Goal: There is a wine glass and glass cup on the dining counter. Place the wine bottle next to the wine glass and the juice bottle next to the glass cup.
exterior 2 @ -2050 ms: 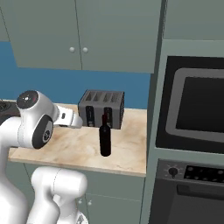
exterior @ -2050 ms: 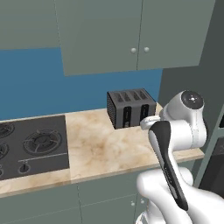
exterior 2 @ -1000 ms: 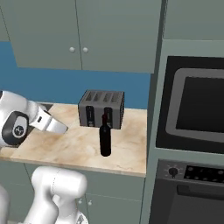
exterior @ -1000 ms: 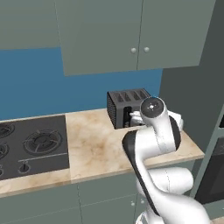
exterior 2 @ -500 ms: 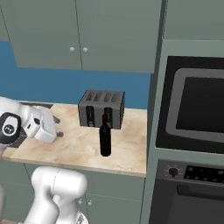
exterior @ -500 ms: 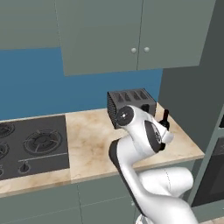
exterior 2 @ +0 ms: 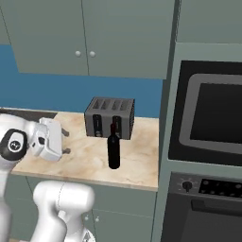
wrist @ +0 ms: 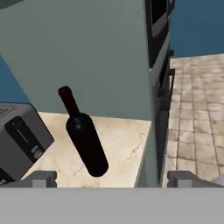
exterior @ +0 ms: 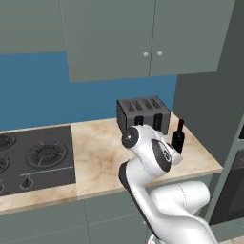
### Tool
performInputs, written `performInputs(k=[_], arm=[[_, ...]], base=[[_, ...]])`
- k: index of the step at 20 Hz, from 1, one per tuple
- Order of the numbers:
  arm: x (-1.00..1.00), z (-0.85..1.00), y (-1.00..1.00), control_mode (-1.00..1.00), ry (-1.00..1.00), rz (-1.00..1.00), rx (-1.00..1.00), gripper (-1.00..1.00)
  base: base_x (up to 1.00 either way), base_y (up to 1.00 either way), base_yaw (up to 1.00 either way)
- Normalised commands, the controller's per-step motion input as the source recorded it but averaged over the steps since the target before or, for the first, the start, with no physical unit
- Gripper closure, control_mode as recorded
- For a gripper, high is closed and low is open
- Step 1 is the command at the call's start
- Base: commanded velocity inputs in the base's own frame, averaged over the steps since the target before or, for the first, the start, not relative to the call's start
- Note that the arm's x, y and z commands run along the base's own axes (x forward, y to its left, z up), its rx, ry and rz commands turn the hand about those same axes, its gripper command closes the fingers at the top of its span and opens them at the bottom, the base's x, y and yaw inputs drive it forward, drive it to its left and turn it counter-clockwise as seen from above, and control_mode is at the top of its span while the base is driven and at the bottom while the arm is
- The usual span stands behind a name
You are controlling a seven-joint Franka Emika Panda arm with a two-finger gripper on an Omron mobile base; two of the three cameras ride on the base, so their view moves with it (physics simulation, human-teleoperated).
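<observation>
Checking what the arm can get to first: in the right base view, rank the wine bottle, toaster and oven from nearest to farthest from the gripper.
From the gripper:
1. Wine bottle, upright on the counter, just right of it.
2. Toaster, behind the bottle, toward the wall.
3. Oven, built in at far right.

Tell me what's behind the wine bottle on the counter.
Behind the wine bottle stands a dark toaster, against the blue wall. The bottle covers part of the toaster's front.

A dark four-slot toaster (exterior: 143,114) stands at the back of a beige marbled counter (exterior: 100,147). A black hob (exterior: 33,159) sits at its left end. Grey cupboards (exterior 2: 90,38) hang above; what seems a built-in oven (exterior 2: 210,118) stands right.
</observation>
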Motion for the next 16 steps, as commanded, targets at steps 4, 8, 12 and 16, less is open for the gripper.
performInputs(k=[4,8,12,16], arm=[[0.28,-0.14,-0.04,-1.00,0.00,-0.13,0.04,-1.00],[0.35,-0.12,-0.22,-1.00,0.02,-0.10,0.04,-1.00],[0.36,-0.12,-0.26,-1.00,0.02,-0.06,0.05,-1.00],[0.33,-0.15,-0.28,-1.00,0.05,-0.06,0.07,-1.00]], base=[[0.00,0.00,0.00],[0.00,0.00,0.00],[0.00,0.00,0.00],[0.00,0.00,0.00]])
